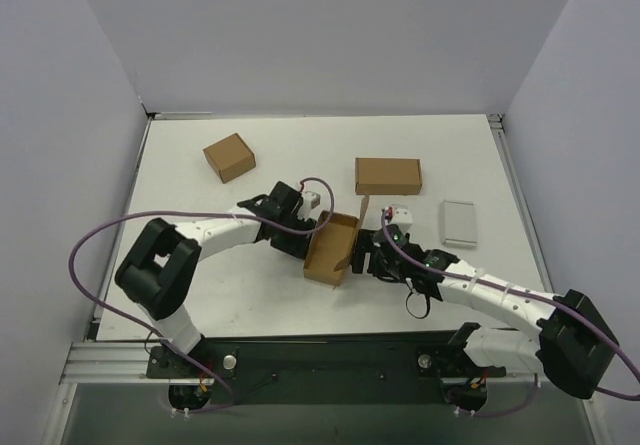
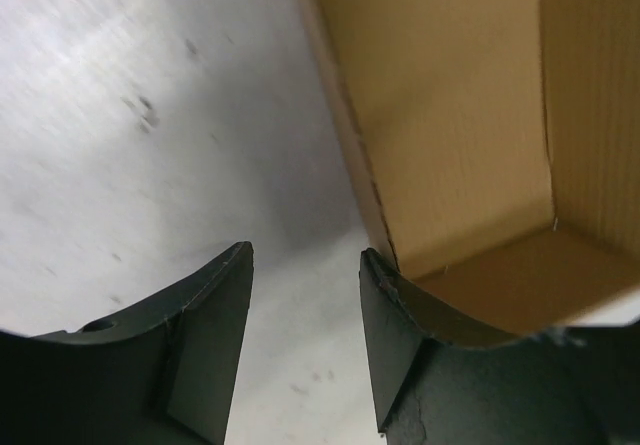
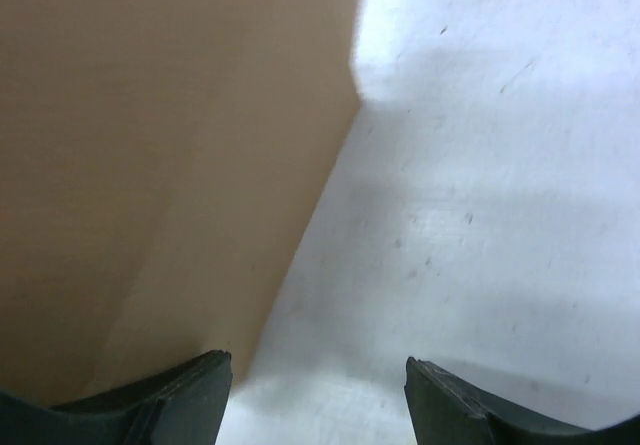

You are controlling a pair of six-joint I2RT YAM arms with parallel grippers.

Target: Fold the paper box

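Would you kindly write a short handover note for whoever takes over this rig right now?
Left gripper: jaws open with nothing between them, right beside one wall of the paper box.
Right gripper: jaws open and empty, at the opposite side of the box.
Paper box: sits between the two grippers, side walls raised, top open.
Done: the tray shape appears formed.
To do: the box is not yet closed, so the remaining flaps likely need folding in.

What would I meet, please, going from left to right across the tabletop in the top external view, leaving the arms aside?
Small squarish brown carton → open paper box → closed oblong brown box → flat grey case.
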